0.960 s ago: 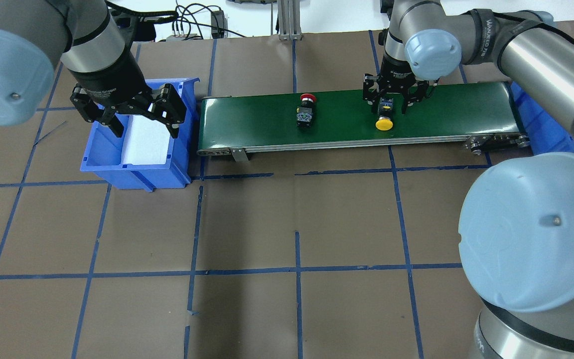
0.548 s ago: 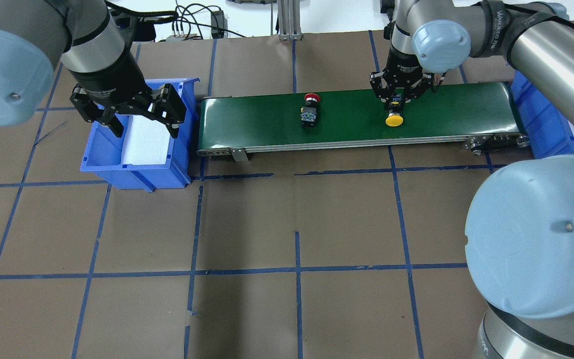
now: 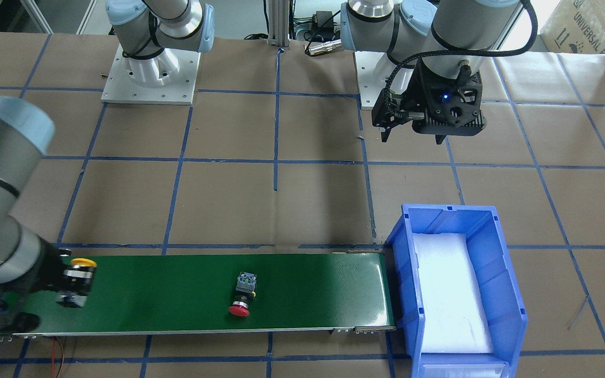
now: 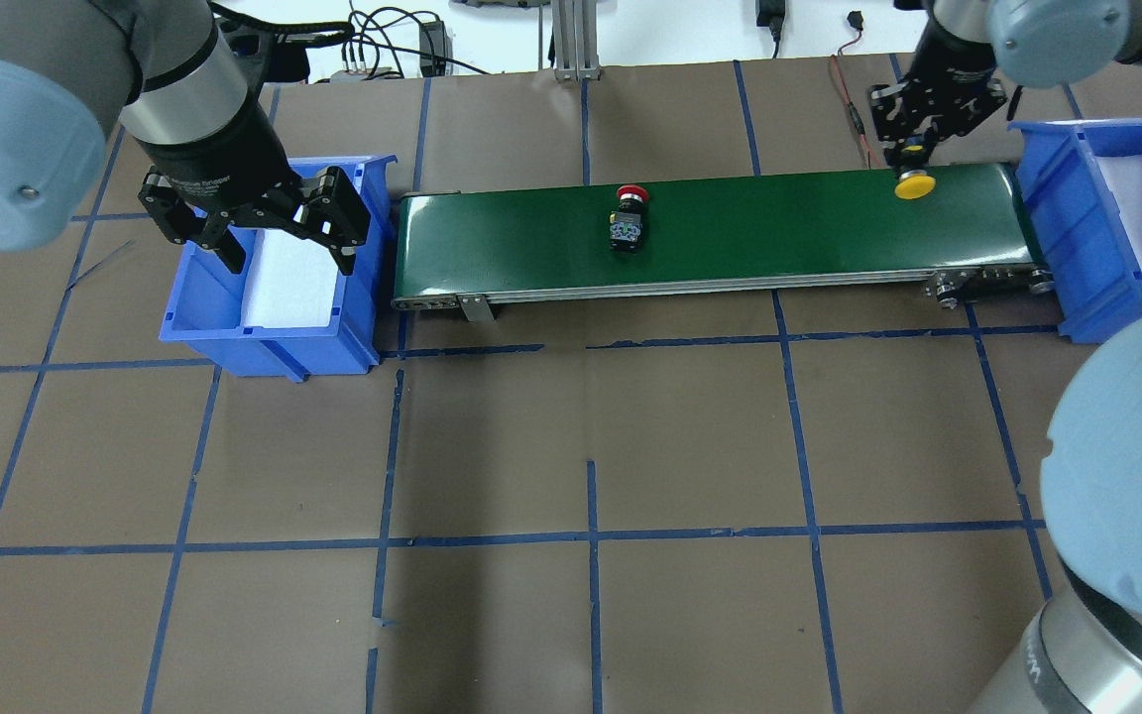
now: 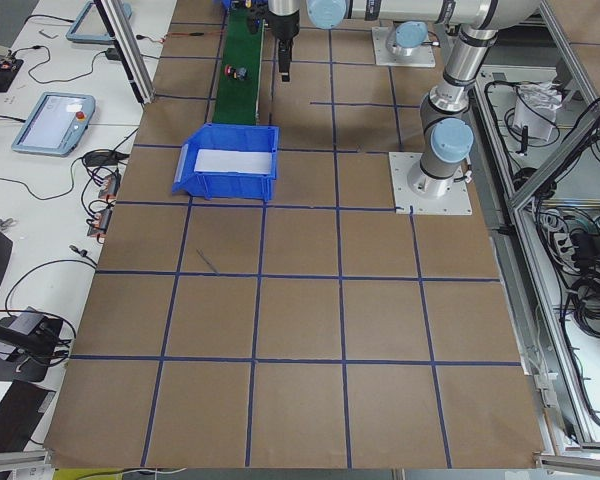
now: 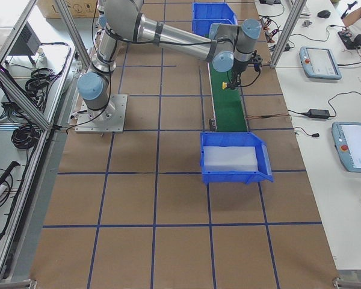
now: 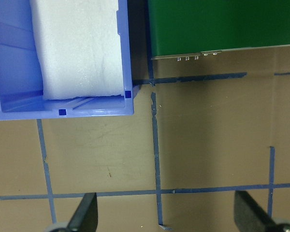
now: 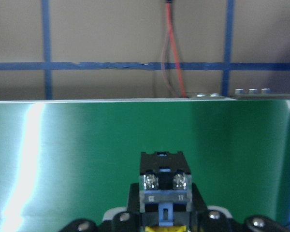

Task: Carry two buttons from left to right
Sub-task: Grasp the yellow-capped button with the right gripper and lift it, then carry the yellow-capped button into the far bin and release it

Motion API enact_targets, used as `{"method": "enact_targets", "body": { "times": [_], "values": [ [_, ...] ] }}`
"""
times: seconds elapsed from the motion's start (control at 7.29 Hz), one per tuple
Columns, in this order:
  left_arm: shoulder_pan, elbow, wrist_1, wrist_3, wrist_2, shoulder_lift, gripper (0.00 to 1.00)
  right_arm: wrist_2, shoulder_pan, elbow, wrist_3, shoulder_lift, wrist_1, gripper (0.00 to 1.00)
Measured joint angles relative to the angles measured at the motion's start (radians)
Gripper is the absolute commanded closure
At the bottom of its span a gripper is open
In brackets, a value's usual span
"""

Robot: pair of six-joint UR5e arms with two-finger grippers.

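Mushroom cap, black collar and boxy grey-black contact block make up each button. The right gripper (image 4: 913,159) pinches the yellow button (image 4: 914,184) by its body, cap toward the robot, above the right end of the belt (image 4: 512,238), upper right of the overhead frame, near the right bin (image 4: 1052,193). The red button (image 4: 628,220) lies on its side mid-belt, cap toward the far edge. The belt is smooth, glossy green with a metal side rail. The left gripper (image 4: 290,260) is spread wide above open table on the robot's side of the left bin (image 4: 274,342), upper left. Both bins are blue plastic with white foam liners (image 4: 288,283). The table (image 4: 591,426) is brown paper gridded with blue tape. The carton (image 3: 588,23) reads "UNIVERSAL". Gripper labels are too small to read. Open table fills the lower frame.
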Motion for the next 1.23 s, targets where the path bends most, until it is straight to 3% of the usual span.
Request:
{"method": "enact_targets", "body": {
  "times": [0.27,0.55,1.23],
  "values": [
    [0.000,0.000,0.000,0.000,0.000,0.000,0.00,-0.002,-0.177,-0.011,-0.226,-0.001,-0.010,0.90],
    [0.000,-0.003,0.000,0.000,0.000,0.001,0.00,-0.003,-0.282,-0.054,-0.383,0.031,-0.028,0.90],
    [0.002,-0.013,0.007,0.000,0.000,0.007,0.00,-0.005,-0.320,-0.125,-0.430,0.185,-0.102,0.90]
  ]
}}
